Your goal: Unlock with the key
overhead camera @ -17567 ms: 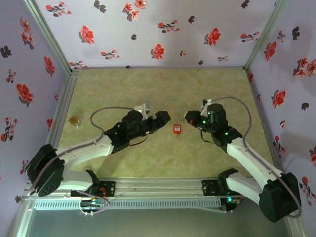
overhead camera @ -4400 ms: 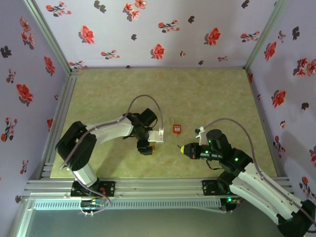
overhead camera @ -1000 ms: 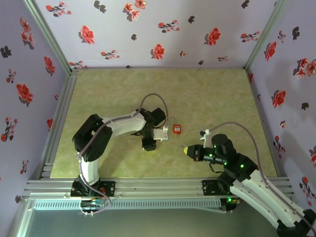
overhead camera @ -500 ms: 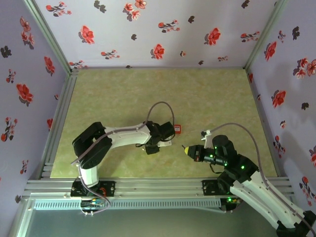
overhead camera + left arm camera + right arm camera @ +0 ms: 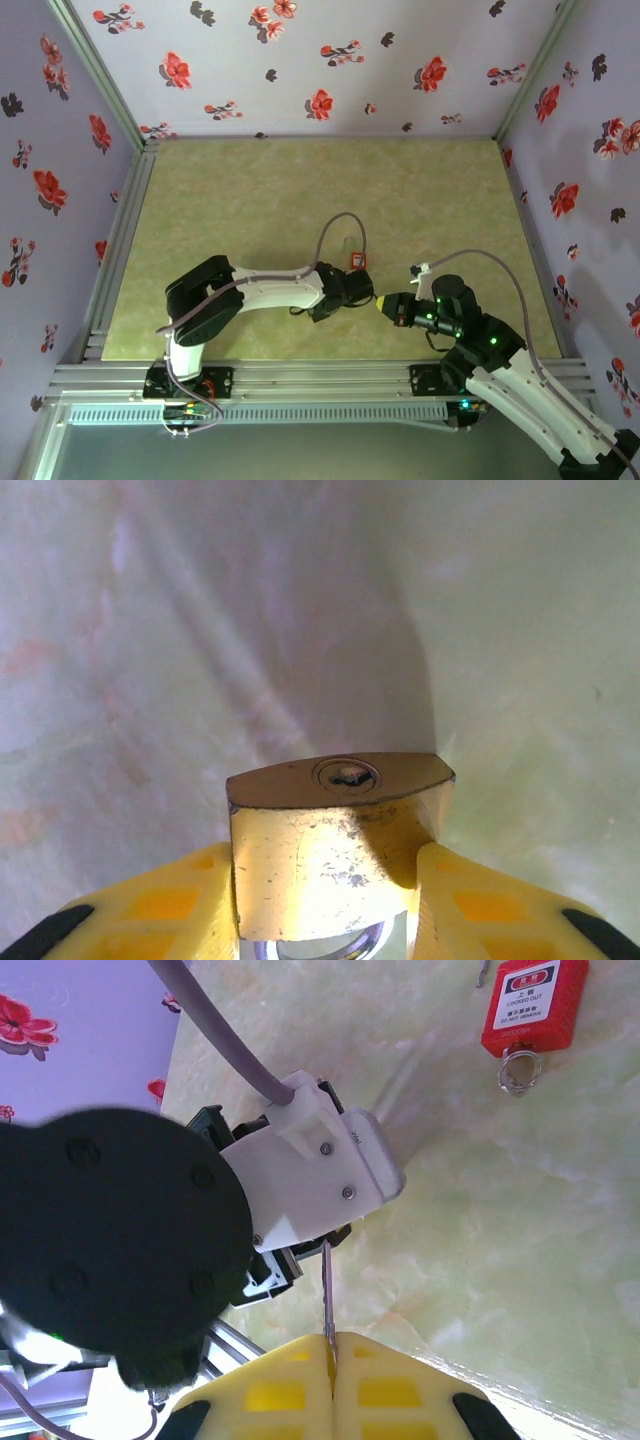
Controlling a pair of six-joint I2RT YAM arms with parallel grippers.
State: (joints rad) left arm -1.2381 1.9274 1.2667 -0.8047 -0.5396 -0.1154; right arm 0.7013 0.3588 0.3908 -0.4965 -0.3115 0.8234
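Pinching the key (image 5: 326,1290) between clenched yellow pads (image 5: 280,1395), the right hand (image 5: 332,1355) sits nearest the bases, at about 5 o'clock on the worktop (image 5: 250,190). Just the thin silver blade pokes out, edge-on, pointing toward 9 o'clock at the neighbouring arm. The key's head is buried in the grip, so its shape cannot be told.

Just beside it, the left hand (image 5: 330,885) grasps the brass padlock (image 5: 330,830) by its two flanks. The shackle (image 5: 322,948) is tucked back into the grip and the bottom face is turned outward, so the keyhole (image 5: 346,774) looks out past the fingertips. That slot appears unoccupied.

Farther off, at 12 o'clock from the left hand, a red tagged piece (image 5: 357,261) with a small ring lies flat on the worktop, apart from both hands.

By my reading, the step in hand is the approach to insertion: lock presented, key aimed, the two near each other but not mated. The next move calls for lining the blade up with the slot in height and in twist, then a straight, gentle push before any turn. Whether the blade's tip is level with the keyhole cannot be told.
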